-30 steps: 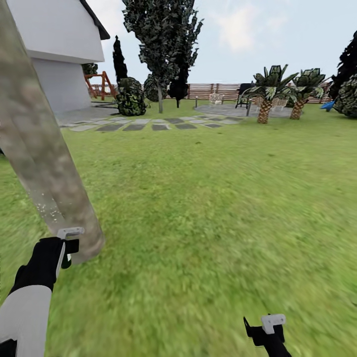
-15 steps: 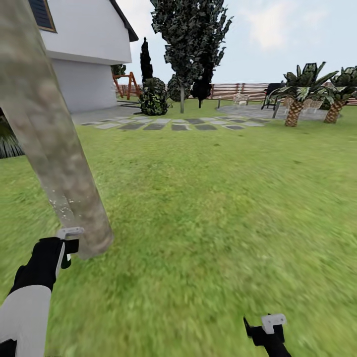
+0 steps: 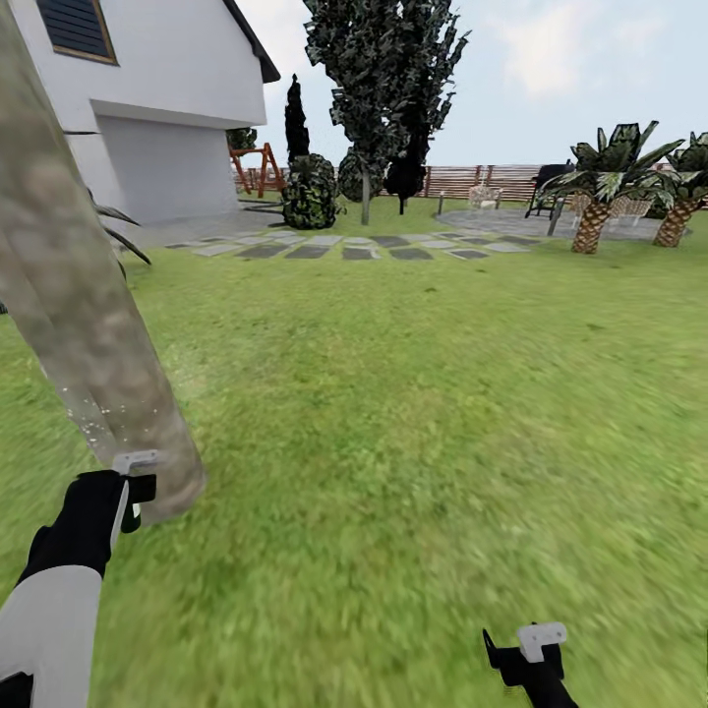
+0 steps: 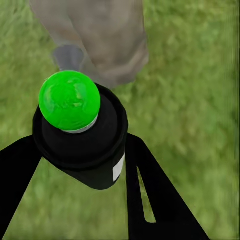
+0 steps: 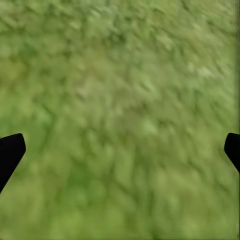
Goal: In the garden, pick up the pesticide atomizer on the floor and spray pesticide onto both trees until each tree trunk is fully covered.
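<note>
left hand grasping pesticide atomizer, green-topped | tree trunk at 10 o'clock, speckled low | right hand released over grass

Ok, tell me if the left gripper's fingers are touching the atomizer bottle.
Touching. In the left wrist view the left gripper has its black fingers pressed against both sides of the pesticide atomizer, with no gap visible.

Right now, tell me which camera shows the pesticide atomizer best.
The left wrist view: the pesticide atomizer sits large between the left gripper's fingers, a dark bottle with a bright green top, aimed at the tree trunk. The head view hardly shows it at the gripper. The right wrist view shows grass.
</note>
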Controlling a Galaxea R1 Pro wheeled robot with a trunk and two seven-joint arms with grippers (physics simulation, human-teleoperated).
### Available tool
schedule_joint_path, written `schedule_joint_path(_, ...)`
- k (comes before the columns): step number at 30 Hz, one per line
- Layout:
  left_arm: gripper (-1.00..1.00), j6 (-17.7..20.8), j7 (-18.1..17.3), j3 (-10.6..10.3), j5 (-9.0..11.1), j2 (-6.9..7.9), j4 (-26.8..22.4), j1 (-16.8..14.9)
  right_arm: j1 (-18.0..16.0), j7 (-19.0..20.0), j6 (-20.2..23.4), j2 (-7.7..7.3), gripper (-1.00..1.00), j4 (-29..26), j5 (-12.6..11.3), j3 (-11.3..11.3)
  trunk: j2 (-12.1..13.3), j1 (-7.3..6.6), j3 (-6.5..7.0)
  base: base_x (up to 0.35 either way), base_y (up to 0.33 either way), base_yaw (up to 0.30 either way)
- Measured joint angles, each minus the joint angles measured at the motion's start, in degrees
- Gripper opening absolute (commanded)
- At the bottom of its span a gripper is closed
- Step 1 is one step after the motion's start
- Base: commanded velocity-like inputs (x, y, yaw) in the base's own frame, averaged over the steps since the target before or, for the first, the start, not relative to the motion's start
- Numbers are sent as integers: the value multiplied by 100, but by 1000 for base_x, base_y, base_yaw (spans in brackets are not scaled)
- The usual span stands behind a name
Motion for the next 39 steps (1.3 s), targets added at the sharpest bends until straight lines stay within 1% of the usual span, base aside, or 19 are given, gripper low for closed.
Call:
schedule_joint_path(4,-100,1,0,0,0,1,-2,1,-1,0,0,1,100,6,0,0,0,0,0,173,-244,168)
schedule_joint_path(18,-100,9,-11,-1,22,-14,-3,1,-1,0,1,1,100,7,6,0,0,1,0,158,-222,274)
schedule_joint_path(20,-100,13,-39,0,40,-64,-17,1,-1,0,2,1,100,3,4,-1,0,2,0,25,-32,277)
schedule_joint_path(21,-100,20,-61,-7,68,-135,-65,-42,-1,0,2,1,100,3,3,-2,0,2,0,5,-6,277)
schedule_joint_path(23,-100,24,-53,-20,69,-328,-86,-106,0,0,2,1,100,4,2,-2,0,2,0,2,-2,268)
schedule_joint_path(24,-100,25,-41,-26,51,-387,-89,-181,0,0,2,1,100,6,3,-2,0,2,0,1,-1,245)
schedule_joint_path(25,-100,28,-32,-26,30,-411,-89,-250,0,0,2,1,100,7,2,-2,0,2,0,0,0,211)
schedule_joint_path(26,-100,49,-18,-28,30,-439,-87,-425,0,0,2,1,100,7,3,-1,0,1,1,0,0,168)
schedule_joint_path(27,-100,61,-15,-28,31,-448,-86,-588,0,0,2,1,100,7,1,-1,0,1,1,0,0,123)
schedule_joint_path(29,-100,88,-16,-30,12,-446,-84,-792,0,0,2,1,100,3,1,-1,0,2,0,0,0,59)
schedule_joint_path(31,-100,171,-28,-29,-30,-359,-84,-993,0,0,2,-2,100,-1,1,-1,0,2,0,0,0,12)
schedule_joint_path(32,-100,209,-38,-25,-75,-221,-90,-1029,0,0,2,-5,100,-1,1,-1,0,2,0,0,0,4)
schedule_joint_path(33,-100,220,-50,-24,-63,-97,-89,-1036,0,0,2,-6,100,-1,1,0,0,2,0,0,0,2)
schedule_joint_path(35,-100,232,-74,-22,-80,285,-57,-1028,0,-3,2,-8,100,-1,1,0,0,2,0,0,0,0)
schedule_joint_path(36,-100,238,-84,-27,-20,345,-44,-1009,0,-5,2,-8,100,-2,1,0,0,2,0,0,0,0)
schedule_joint_path(37,-100,242,-87,-29,18,332,-39,-1009,0,-3,2,-8,100,-2,1,0,0,2,0,0,0,0)
schedule_joint_path(38,-100,242,-88,-38,29,299,-36,-1019,0,-3,2,-8,100,-2,1,-1,0,2,0,0,0,0)
schedule_joint_path(39,-100,245,-87,-94,68,201,-32,-1033,0,-2,2,-8,100,-3,1,-1,0,2,0,0,0,0)
